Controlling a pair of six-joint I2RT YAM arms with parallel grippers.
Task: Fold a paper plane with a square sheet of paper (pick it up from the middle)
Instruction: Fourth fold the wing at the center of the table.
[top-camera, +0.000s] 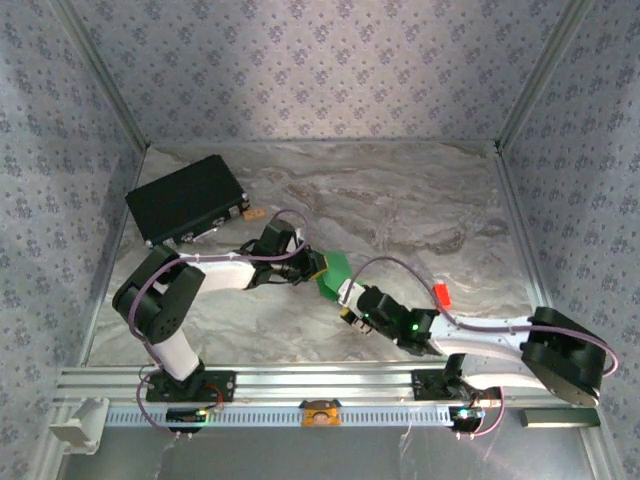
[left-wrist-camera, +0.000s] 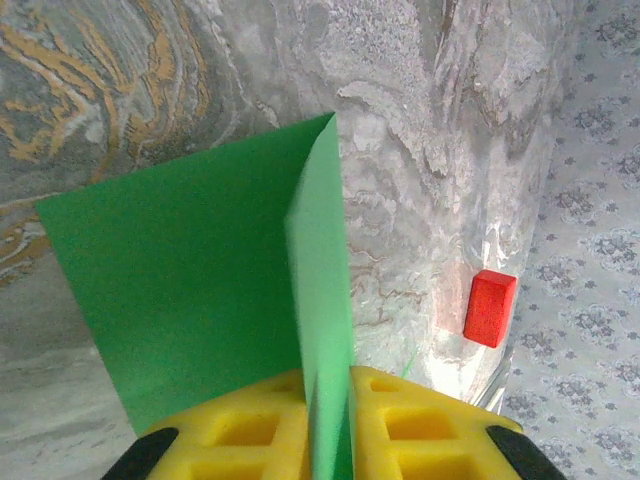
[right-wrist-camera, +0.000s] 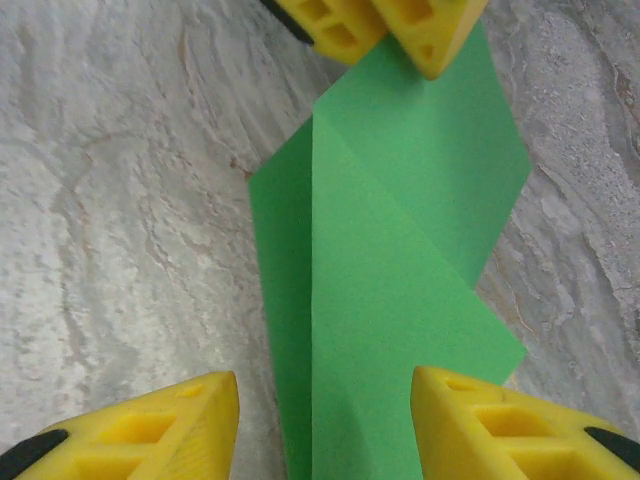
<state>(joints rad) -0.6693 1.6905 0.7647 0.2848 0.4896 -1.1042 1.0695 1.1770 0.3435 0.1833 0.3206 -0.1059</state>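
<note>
The square sheet of paper (top-camera: 333, 272) is bright green and lies mid-table, partly folded, with one flap standing up along a crease (left-wrist-camera: 320, 290). My left gripper (top-camera: 318, 265) is shut on that raised flap, whose edge is pinched between the yellow pads (left-wrist-camera: 420, 430). In the right wrist view the sheet (right-wrist-camera: 390, 260) runs from the left gripper's fingertips (right-wrist-camera: 430, 35) at the top down between my own fingers. My right gripper (right-wrist-camera: 325, 410) stands open astride the sheet's near end, with a clear gap between the left finger (right-wrist-camera: 150, 430) and the paper.
A small red block (top-camera: 441, 294) lies on the marble table to the right of the paper, near the right arm; it shows by the wall (left-wrist-camera: 490, 308). A black rectangular case (top-camera: 187, 200) sits at the back left. Patterned walls enclose the table.
</note>
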